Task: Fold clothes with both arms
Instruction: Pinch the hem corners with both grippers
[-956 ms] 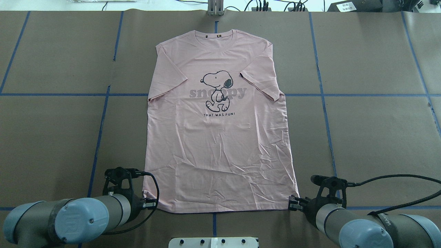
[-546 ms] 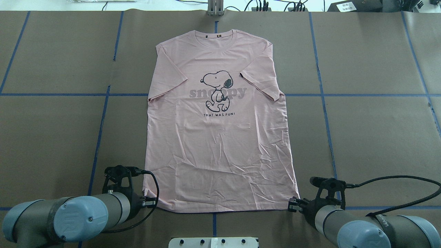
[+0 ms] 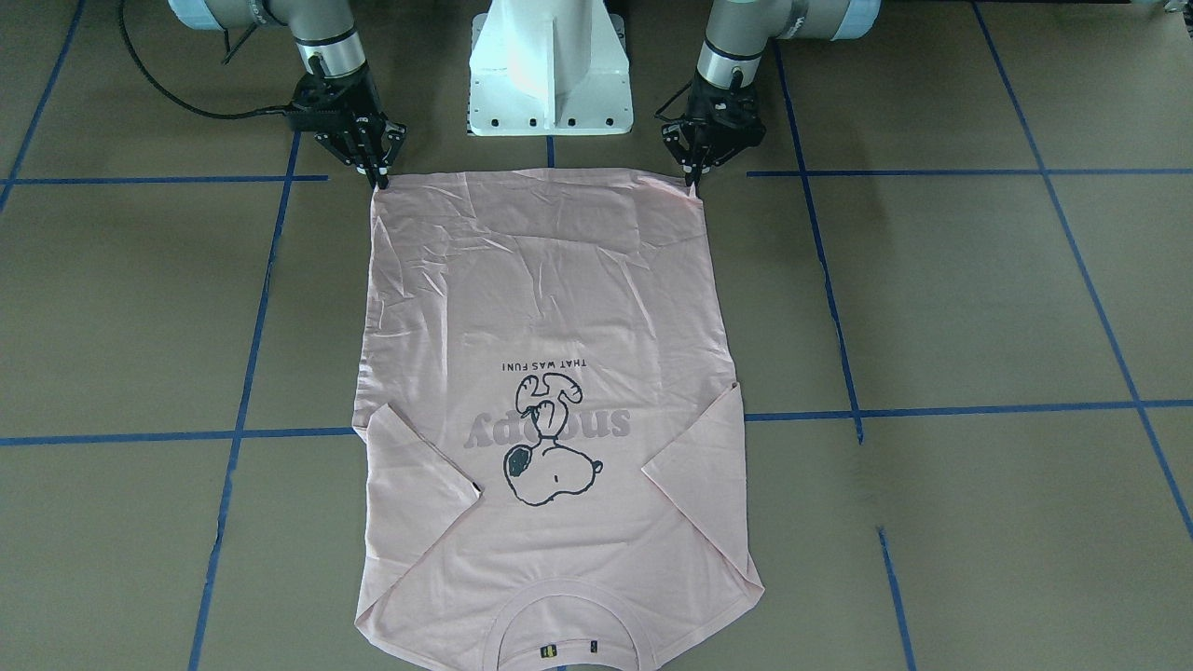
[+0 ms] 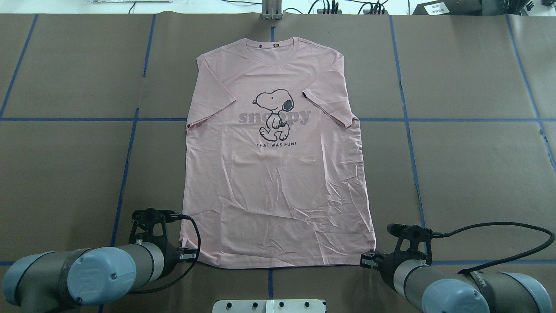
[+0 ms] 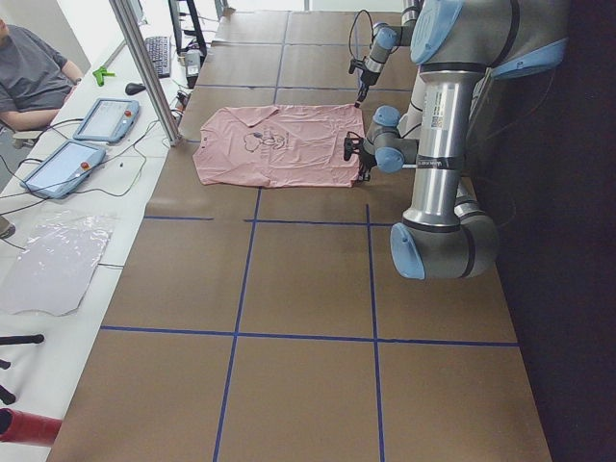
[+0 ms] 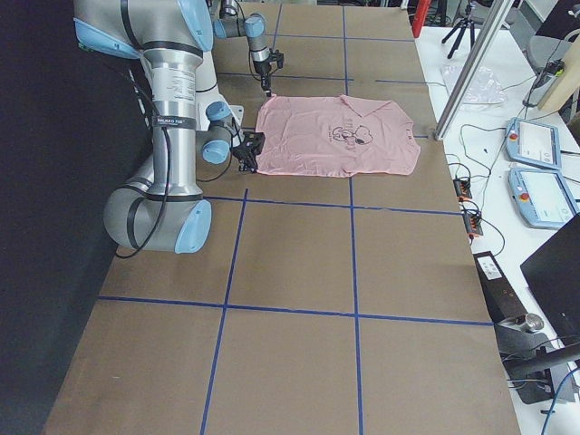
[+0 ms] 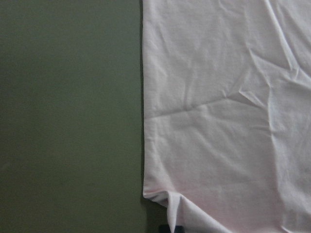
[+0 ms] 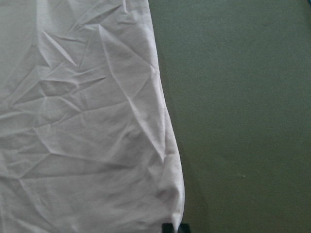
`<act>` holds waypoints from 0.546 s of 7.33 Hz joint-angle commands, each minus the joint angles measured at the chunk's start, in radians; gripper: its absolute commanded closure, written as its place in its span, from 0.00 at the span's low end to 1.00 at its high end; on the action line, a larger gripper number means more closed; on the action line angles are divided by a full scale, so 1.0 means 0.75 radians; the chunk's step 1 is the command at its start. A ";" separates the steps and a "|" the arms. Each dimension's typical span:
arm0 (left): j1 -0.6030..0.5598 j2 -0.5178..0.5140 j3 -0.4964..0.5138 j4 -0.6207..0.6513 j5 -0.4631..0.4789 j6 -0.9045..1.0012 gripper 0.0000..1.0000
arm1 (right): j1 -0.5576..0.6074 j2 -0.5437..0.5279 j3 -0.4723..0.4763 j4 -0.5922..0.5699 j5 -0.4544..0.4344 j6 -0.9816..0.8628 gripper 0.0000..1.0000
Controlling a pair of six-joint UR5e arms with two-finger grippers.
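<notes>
Left gripper (image 3: 692,183) — fingertips pinched together on one hem corner of the T-shirt (image 3: 550,308), upper right of centre in the front-facing frame, just beside the white pedestal base (image 3: 550,65). Right gripper (image 3: 379,179) likewise clamped on the other hem corner, upper left of centre in that frame, with a black cable looping away behind it. Both pointing down at the table (image 3: 979,298), wrists sloping in from the top edge.

Pale pink, spread flat and face up in the middle of the frame, hem at the top toward the base, ribbed collar (image 3: 567,610) at the bottom edge. Snoopy print (image 3: 550,466) and grey lettering upside down from this side — right way up in the overhead frame, with hem and both grippers low, left and right of centre. Short sleeves lying flat, angled in close along the body. Creases fanned across the half nearer the hem.

From the left wrist camera: cloth filling the right of the frame, corner puckered into a small fold at the bottom edge, right at a dark fingertip (image 7: 174,228). From the right wrist camera: cloth on the left, crumpled, corner meeting dark fingertips (image 8: 167,227) at the bottom edge.

Brown covering with blue tape lines all round. Seated person (image 5: 29,67) at upper left of the left-side frame, beside two tablets (image 5: 106,118).
</notes>
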 commanded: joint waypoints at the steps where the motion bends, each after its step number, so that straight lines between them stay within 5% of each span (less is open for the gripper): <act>1: 0.000 0.000 -0.008 0.000 -0.003 0.002 1.00 | 0.003 0.002 0.013 -0.002 0.002 -0.002 1.00; 4: -0.094 0.000 -0.319 0.242 -0.068 0.173 1.00 | 0.042 -0.010 0.327 -0.236 0.078 -0.019 1.00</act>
